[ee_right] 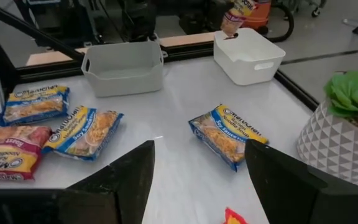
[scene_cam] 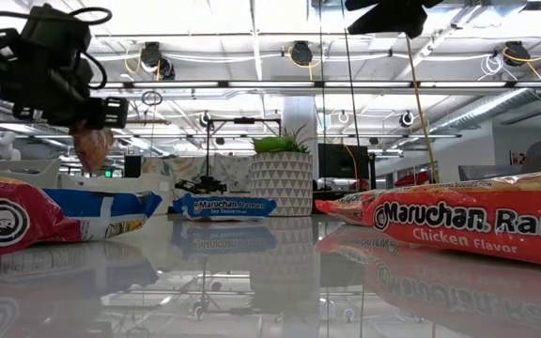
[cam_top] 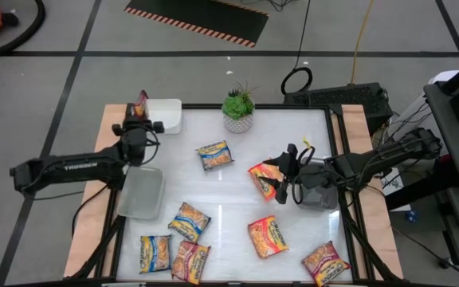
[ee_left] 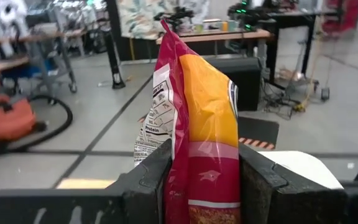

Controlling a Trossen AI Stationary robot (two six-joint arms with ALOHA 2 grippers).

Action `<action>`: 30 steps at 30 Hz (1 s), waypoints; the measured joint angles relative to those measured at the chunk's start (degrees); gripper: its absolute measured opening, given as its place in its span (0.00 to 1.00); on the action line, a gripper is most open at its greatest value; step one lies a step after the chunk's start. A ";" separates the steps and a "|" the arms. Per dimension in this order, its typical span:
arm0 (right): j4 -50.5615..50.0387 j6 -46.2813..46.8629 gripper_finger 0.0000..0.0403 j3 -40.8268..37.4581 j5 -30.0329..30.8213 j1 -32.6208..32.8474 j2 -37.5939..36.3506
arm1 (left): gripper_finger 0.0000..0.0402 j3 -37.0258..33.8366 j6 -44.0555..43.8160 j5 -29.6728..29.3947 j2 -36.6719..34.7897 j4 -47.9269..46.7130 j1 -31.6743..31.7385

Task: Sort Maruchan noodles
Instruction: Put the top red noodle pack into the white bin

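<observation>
My left gripper is shut on a dark red-and-orange Maruchan packet, raised over the left end of the white tray. My right gripper is open, with its fingers over the right edge of an orange-red packet that lies flat on the table. Of that packet, only a tip shows between the spread fingers in the right wrist view. Several more packets lie flat: blue-and-yellow ones, a pink one and orange-red ones. My left gripper pinches the dark red packet between its two fingers, which close on its flat faces near one end. The rest of the packet sticks out past the fingertips. The packet is lifted clear and shows below the gripper in the low view.
A grey tray sits at the table's left side, near the white tray. A potted plant in a white pot stands at the far edge. The middle of the table is bare between the packets.
</observation>
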 joint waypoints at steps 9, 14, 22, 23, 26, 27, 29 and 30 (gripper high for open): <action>0.03 -1.45 0.60 0.00 -0.06 -1.10 0.00 | 0.32 -4.03 -7.43 4.35 0.02 5.03 7.54; 0.53 -1.62 0.60 0.00 -0.07 -1.47 0.00 | 0.32 -5.86 -8.11 9.21 0.04 10.88 10.64; 5.21 -4.53 0.60 0.00 -0.11 -1.45 0.00 | 0.32 -6.42 -6.13 14.66 0.03 17.80 13.90; 5.76 -5.14 0.60 0.00 -0.11 -1.47 0.00 | 0.32 -6.42 -5.93 14.84 0.04 17.70 14.44; 6.84 -6.37 0.60 0.00 -0.09 -1.49 0.00 | 0.32 -6.42 -5.77 15.03 0.36 17.33 15.88; 6.87 -6.73 0.60 0.00 -0.11 -1.61 0.00 | 0.32 -6.42 -5.85 15.54 0.58 17.33 16.23; 6.89 -7.12 0.60 0.00 -0.12 -1.94 0.00 | 0.32 -6.42 -6.68 16.93 1.24 17.66 16.86; 6.92 -7.32 0.60 0.00 -0.15 -2.19 0.00 | 0.32 -6.42 -7.29 17.73 1.67 17.83 17.02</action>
